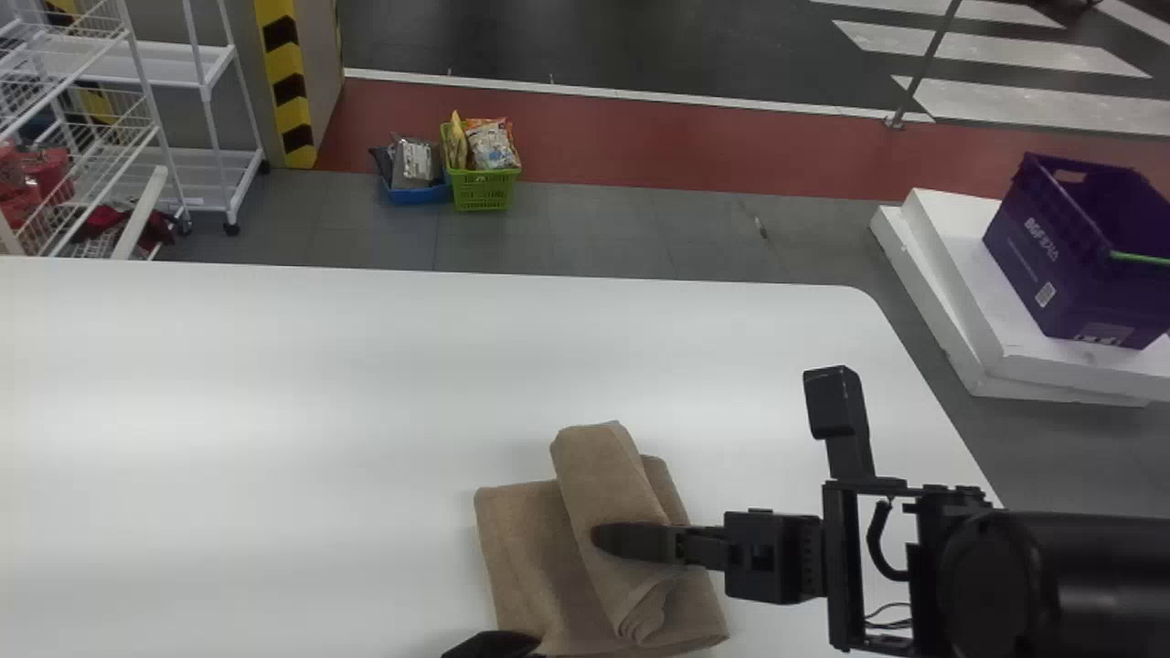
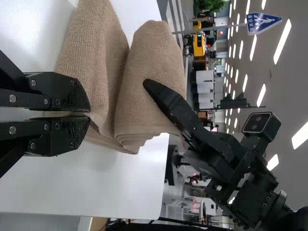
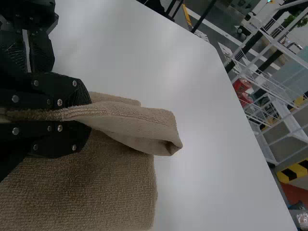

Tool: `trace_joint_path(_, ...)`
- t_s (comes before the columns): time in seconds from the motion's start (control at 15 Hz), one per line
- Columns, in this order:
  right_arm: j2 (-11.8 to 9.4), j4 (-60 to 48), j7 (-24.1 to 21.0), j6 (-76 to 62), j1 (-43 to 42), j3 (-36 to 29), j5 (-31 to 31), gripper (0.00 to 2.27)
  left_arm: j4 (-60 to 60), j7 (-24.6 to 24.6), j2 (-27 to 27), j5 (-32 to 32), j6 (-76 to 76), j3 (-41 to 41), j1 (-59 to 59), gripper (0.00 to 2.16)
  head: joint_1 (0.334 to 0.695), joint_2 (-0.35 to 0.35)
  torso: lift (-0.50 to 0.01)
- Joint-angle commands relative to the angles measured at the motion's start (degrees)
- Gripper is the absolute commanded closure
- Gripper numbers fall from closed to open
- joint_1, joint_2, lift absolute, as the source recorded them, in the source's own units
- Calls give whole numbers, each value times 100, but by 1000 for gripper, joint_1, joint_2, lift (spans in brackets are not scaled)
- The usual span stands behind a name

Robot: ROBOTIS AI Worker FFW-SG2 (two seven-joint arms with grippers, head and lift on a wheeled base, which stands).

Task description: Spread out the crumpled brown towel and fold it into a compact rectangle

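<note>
Brown towel part-folded on near part of white table. Right gripper clamps raised flap; left gripper pinches near-left edge. Likely fold leftward: anchor left, lower flap evenly, align edges, avoid bunching, release low.

In the head view, white shelving stands at ten o'clock, a green basket holds packets at eleven, and a purple crate rests on white slabs towards three.
</note>
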Motion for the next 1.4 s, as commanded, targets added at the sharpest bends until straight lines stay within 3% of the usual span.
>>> trace_joint_path(0.0, -65, -21, 5, 12, -4, -15, 9, 1052, -2, 0, 0, 6, 0, 0, -5, 1058, 695, -200, -127)
trace_joint_path(0.27, -38, 234, -65, 12, -65, 451, 229, 1052, -11, 0, -9, -3, 0, -18, 4, 1058, 695, -203, -127)
trace_joint_path(0.73, 14, 427, -83, 12, -145, 811, 378, 1038, -20, 0, 0, 6, -18, -9, 4, 1058, 695, -141, -127)
trace_joint_path(0.8, 14, 427, -83, 12, -136, 811, 369, 961, -20, 0, 0, -3, -18, -9, 4, 1058, 695, -139, -127)
trace_joint_path(0.93, 14, 427, -83, 12, -109, 811, 369, 188, -11, 0, 0, 6, -18, 0, 4, 1058, 695, -137, -127)
trace_joint_path(1.0, 14, 427, -83, 12, -83, 811, 352, 22, -11, 0, 0, 6, -18, -9, 4, 1058, 695, -137, -127)
trace_joint_path(1.33, 14, 181, -57, 12, 31, 477, 132, 36, -29, -26, 0, 68, 0, 193, 4, 1058, 695, -140, -127)
